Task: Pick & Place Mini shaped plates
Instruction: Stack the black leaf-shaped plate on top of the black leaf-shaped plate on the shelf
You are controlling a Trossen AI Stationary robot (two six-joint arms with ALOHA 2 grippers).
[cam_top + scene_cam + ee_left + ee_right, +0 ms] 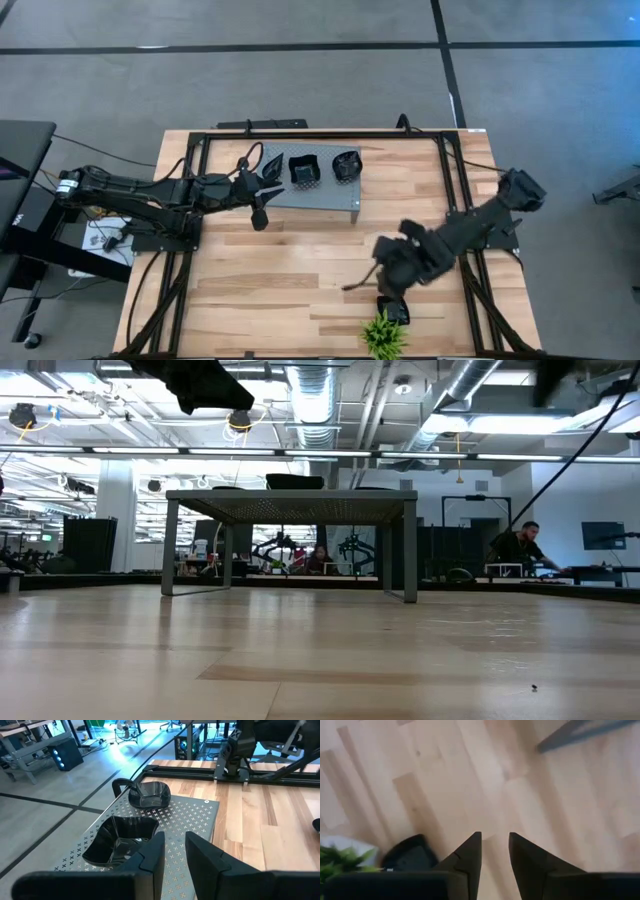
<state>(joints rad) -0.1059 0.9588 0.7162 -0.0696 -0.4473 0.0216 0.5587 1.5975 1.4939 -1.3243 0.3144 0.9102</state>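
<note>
On the grey perforated stand (335,195), two glossy black mini plates (304,171) (346,165) rest on their bases. The left wrist view shows them as a near plate (120,840) and a far plate (149,795). A third dark shape (272,165) lies at the stand's left end. My left gripper (262,195) (172,852) hovers over that end, open, with nothing between its fingers. Another black plate (393,310) (410,855) lies on the table next to the plant. My right gripper (385,285) (495,852) hangs above the table just beside it, open.
A small green plant (383,336) (340,857) stands at the table's near edge, right beside the loose plate. The stand's leg (580,735) shows in the right wrist view. Bare wood (270,290) lies between the stand and the near edge. People sit far behind the table (520,545).
</note>
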